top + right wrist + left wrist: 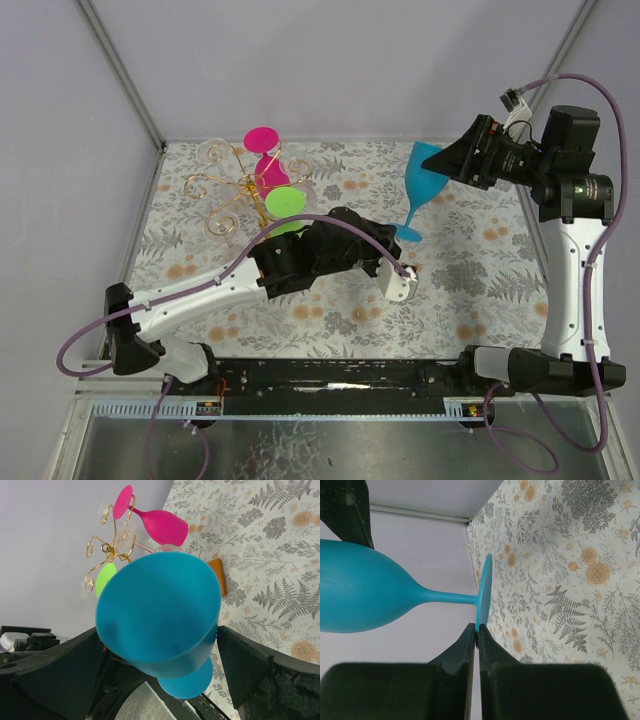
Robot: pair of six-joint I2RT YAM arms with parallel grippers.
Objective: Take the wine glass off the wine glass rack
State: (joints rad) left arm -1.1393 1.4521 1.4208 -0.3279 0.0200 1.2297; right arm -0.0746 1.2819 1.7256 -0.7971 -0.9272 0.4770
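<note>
Left gripper holds the blue wine glass [422,175], off the wine glass rack [235,195]; right gripper [159,629] gapes around it, left gripper [478,630] clenched.

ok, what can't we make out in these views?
- Wine glass rack base: top view, under left arm; right wrist, one corner behind blue wine glass.
- Left gripper, left wrist: shut at the glass's foot rim; firmness of pinch unclear.
- Right gripper, right wrist: flanks bowl; contact unclear.

Blue glass [424,175], pink glass [270,178], green glass [286,203], gold rack [232,190], grey-and-orange floral tablecloth [480,280]
</note>
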